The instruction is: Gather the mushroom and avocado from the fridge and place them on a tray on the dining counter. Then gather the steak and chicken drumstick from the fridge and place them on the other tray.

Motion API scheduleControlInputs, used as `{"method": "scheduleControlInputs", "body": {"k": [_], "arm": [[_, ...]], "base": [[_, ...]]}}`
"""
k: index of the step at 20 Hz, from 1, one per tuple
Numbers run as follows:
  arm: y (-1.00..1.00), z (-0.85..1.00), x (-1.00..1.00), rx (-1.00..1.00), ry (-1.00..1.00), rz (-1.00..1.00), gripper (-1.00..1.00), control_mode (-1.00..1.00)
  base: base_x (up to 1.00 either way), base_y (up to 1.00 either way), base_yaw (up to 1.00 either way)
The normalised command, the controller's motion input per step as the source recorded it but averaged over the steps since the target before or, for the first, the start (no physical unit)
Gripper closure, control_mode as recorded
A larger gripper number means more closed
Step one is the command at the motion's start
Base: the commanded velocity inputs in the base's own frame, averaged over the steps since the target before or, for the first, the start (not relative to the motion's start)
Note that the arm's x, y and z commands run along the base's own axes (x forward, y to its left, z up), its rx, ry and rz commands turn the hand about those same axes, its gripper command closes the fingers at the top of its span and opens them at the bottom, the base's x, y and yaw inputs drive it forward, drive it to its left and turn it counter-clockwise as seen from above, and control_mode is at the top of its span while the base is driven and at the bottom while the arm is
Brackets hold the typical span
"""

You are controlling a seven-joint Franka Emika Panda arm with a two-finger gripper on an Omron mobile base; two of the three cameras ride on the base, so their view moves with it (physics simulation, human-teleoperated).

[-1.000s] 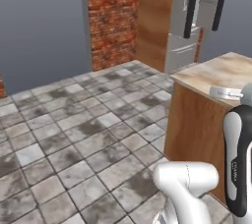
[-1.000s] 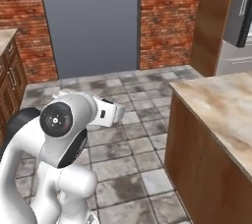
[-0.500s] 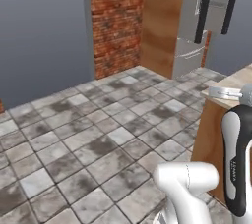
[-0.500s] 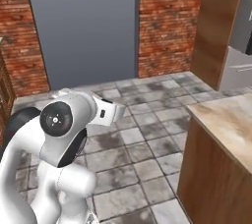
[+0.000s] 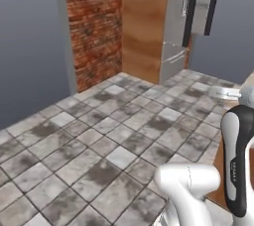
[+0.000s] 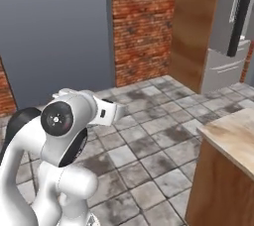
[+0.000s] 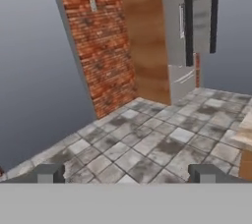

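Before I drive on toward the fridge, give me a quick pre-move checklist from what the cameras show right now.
1. Claw empty: ok, its two tips stand wide apart with nothing between them.
2. Fridge in sight: ok, ahead across the room beside the wood panel.
3. Fridge doors open: ok, they look open.
4. Tiled floor toward the fridge free of obstacles: ok.
5. Clearance on the right: cannot tell, a counter corner sits close to the base.
6. Food inside the fridge: cannot tell.
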Motion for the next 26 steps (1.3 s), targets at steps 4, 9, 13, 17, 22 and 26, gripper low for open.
{"method": "scheduleControlInputs", "body": {"k": [4,9,13,17,22,26], "arm": [[0.0,0.0,0.0,0.0,0.0,0.0,-1.0,1.0],[0.0,0.0,0.0,0.0,0.0,0.0,-1.0,1.0],[0.0,0.0,0.0,0.0,0.0,0.0,-1.0,1.0],[0.0,0.0,0.0,0.0,0.0,0.0,-1.0,1.0],[0.0,0.0,0.0,0.0,0.0,0.0,-1.0,1.0],[0.0,0.0,0.0,0.0,0.0,0.0,-1.0,1.0]], "base": [[0.71,0.38,-0.41],[0.66,0.15,-0.41],[0.7,0.21,-0.43],[0.72,0.33,-0.44],[0.78,0.33,-0.41],[0.9,0.45,-0.38]]}}
